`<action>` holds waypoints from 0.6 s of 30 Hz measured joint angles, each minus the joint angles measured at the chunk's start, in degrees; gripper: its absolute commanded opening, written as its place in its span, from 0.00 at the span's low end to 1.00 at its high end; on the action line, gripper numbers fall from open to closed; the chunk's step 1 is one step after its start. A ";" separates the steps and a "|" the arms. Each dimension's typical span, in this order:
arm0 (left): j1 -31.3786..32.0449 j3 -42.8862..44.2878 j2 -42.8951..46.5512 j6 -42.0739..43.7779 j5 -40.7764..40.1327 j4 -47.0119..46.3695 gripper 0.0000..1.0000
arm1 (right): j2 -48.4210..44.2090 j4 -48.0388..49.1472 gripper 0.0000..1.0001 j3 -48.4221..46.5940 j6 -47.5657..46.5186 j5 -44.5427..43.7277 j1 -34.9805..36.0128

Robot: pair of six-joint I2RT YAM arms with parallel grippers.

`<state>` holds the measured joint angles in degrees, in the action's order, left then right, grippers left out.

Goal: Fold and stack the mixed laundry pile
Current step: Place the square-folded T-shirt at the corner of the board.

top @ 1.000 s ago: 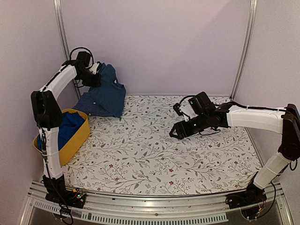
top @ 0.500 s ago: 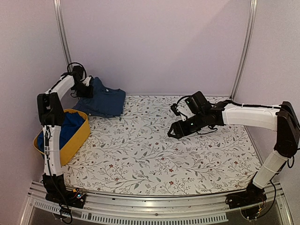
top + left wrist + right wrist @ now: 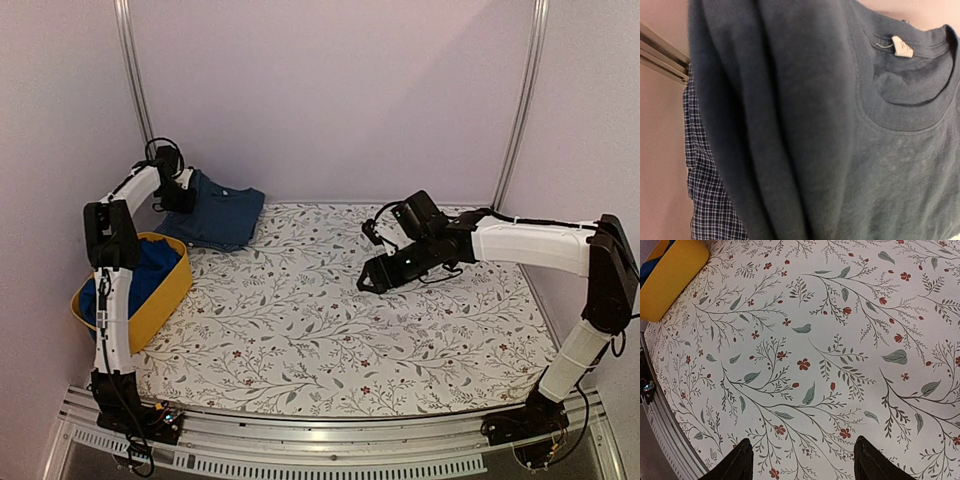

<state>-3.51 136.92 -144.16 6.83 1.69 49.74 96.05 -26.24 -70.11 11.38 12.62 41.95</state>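
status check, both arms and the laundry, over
Left fingers shut on navy tee, far-left corner. Right fingers open, empty, over table. More blue cloth in yellow tub.

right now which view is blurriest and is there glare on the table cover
Left wrist: the navy tee fills the frame, its near fold soft, the collar sharper. Right wrist: the floral table cover is crisp, no glare. Top external: even, soft light.
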 measured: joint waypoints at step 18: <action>-2.73 -1.11 1.33 -4.61 -13.00 -4.26 0.89 | 1.53 -0.81 0.70 -0.96 -0.48 0.02 -0.09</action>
<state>-6.24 135.81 -142.82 2.22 -11.31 45.47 97.58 -27.05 -71.07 10.90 12.64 41.87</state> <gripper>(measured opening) 0.818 0.688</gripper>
